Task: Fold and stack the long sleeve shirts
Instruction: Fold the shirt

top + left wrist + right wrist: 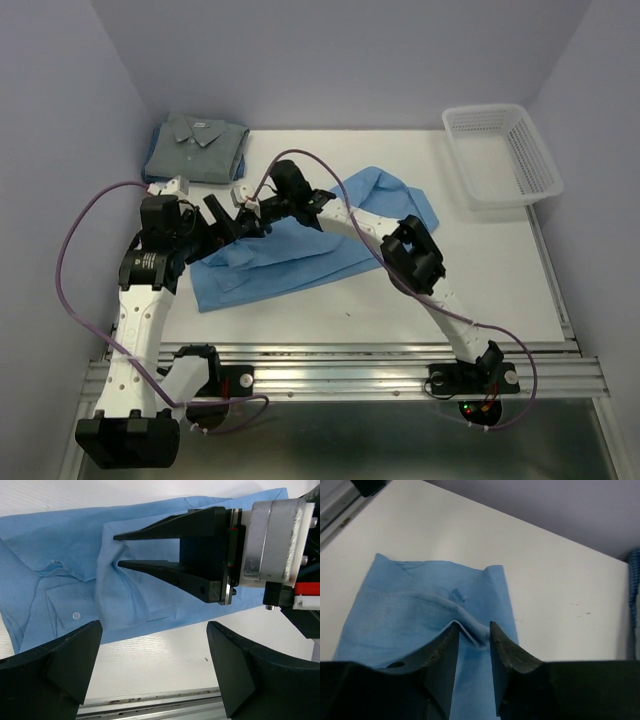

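Observation:
The light blue shirt (330,240) lies partly folded across the middle of the table, also shown in the left wrist view (60,545) and the right wrist view (410,610). At the back left the grey shirt (197,145) rests folded, collar up. My right gripper (222,220) sits low over the blue shirt's left part. Its jaws stand a little apart (474,627), with a raised ridge of blue cloth lying between the fingertips (117,550). My left gripper (195,240) hovers wide open (155,665) just beside it, over the shirt's near edge and bare table, holding nothing.
A white mesh basket (500,155) stands at the back right corner. The metal rail (350,365) runs along the table's near edge. Purple walls close in the back and both sides. The two arms crowd together at the left of the table.

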{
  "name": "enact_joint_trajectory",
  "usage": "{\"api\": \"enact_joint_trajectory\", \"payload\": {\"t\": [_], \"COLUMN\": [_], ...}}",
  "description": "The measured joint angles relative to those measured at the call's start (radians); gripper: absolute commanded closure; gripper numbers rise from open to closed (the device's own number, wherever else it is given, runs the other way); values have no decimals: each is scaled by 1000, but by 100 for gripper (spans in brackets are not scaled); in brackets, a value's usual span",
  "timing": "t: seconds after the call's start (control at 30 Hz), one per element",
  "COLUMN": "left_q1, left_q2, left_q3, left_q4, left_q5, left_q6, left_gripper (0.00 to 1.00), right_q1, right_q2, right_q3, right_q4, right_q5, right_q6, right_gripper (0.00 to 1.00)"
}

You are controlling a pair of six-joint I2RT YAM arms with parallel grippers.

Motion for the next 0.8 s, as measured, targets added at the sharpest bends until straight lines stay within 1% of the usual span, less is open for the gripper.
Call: {"api": "enact_joint_trajectory", "payload": {"t": [0.03,0.1,0.13,0.33,0.43,0.53,0.57,0.6,0.7,0.8], "left_q1": [0,0,0,0,0,0,0,0,0,-1], "left_q2": [0,0,0,1,5,19,20,22,27,48], "left_q3": [-3,-12,-17,-46,-66,-98,-111,-127,-169,-206], "left_q4": [-1,0,0,13,24,31,31,30,30,56], "left_q5": [-1,-2,-2,-2,-2,-11,-23,-33,-48,-17], "left_q6": [0,-1,-2,-8,-14,-24,-27,-29,-31,-33], "left_gripper": [1,1,1,1,1,1,1,1,1,1], "right_q1": [2,8,12,31,29,10,-8,-23,-122,-212], "right_q2": [0,0,0,-14,-56,-123,-164,-191,-371,-472], "right_q3": [0,0,0,-24,-91,-156,-199,-230,-439,-544], "right_q4": [12,35,47,83,116,127,142,149,170,174], "right_q5": [17,67,97,270,435,607,677,711,851,924], "right_q6": [10,42,58,121,204,339,409,441,579,670], "right_gripper": [50,34,0,0,0,0,0,0,0,0]}}
